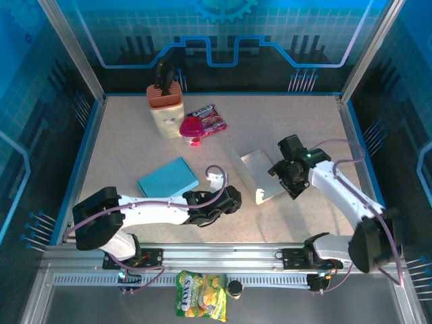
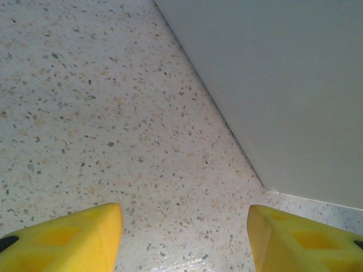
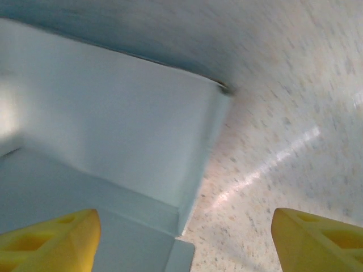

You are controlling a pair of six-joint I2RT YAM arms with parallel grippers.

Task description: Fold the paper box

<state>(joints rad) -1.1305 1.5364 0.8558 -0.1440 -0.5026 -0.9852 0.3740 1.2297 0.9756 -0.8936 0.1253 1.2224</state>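
Bright, blue-tinged light; right wrist view blurred, glare streaking the table point(image 3: 266, 167).

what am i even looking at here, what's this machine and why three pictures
These are two robot arms bolted to a table. The wide picture looks down from above; the other two come from a camera on each wrist, so the yellow wedges are fingers. The left hand and right hand are both open, holding nothing. Between them lies the white paper box to be folded. Elsewhere: a blue pad, a knife block, a pink cup and a sweets packet.
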